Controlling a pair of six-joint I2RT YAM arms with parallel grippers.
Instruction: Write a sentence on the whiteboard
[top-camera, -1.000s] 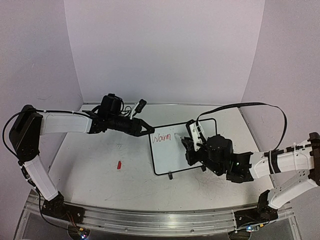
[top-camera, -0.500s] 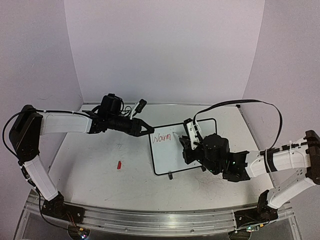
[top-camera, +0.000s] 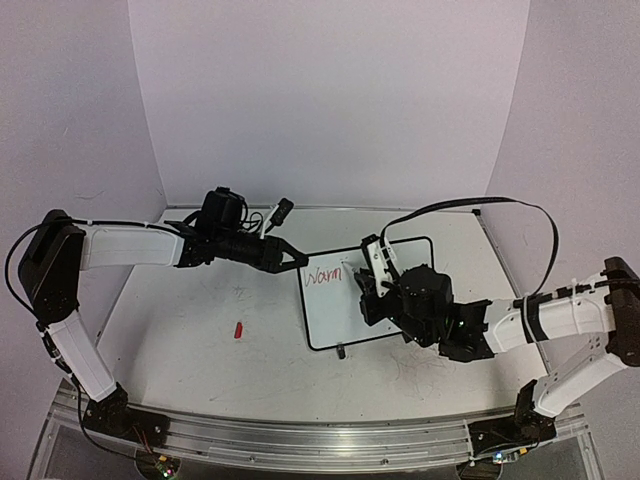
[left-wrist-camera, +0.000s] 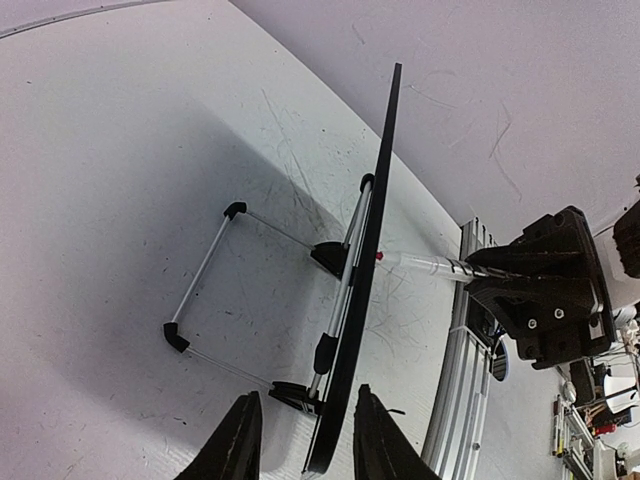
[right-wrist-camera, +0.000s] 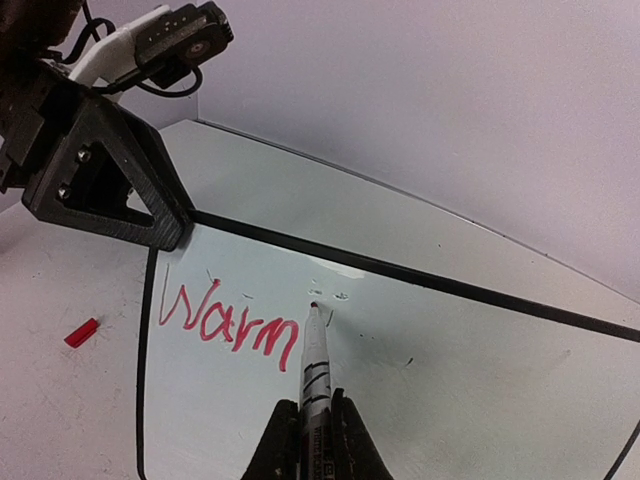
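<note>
Board: the small rectangular whiteboard with a thin black frame (top-camera: 335, 312) was seen propped at a tilt on its wire stand, near the middle of the scuffed white bench (top-camera: 190, 350) and between the two arms.
Writing: the red handwritten sentence (right-wrist-camera: 225, 320) was found to reach only "Warm", set near the board's far left corner.
Left jaws: they were set narrowly astride the board's far left corner, one on each face. Whether the edge was actually pinched could not be told, since a gap showed on one side in the left wrist view.
Right jaws: they were closed on the white barrel of a red-tipped marker pen (right-wrist-camera: 314, 365), which was pointed up the board.
Pen tip: it was placed just right of the "m" and a little above it. Contact with the surface could not be confirmed.
Loose item: a small red piece, probably the pen's cap (top-camera: 238, 329), was left lying on the bench, well apart from the board on its left.
Step in hand: this was judged to be the start of the next letter of the first word, with most of the sentence not yet written.
Next move: a light press of the tip and a short downward stroke were judged to be needed, kept level with the letters already there. A steady brace from the left jaws was thought necessary so that the propped board would not be tipped back.
</note>
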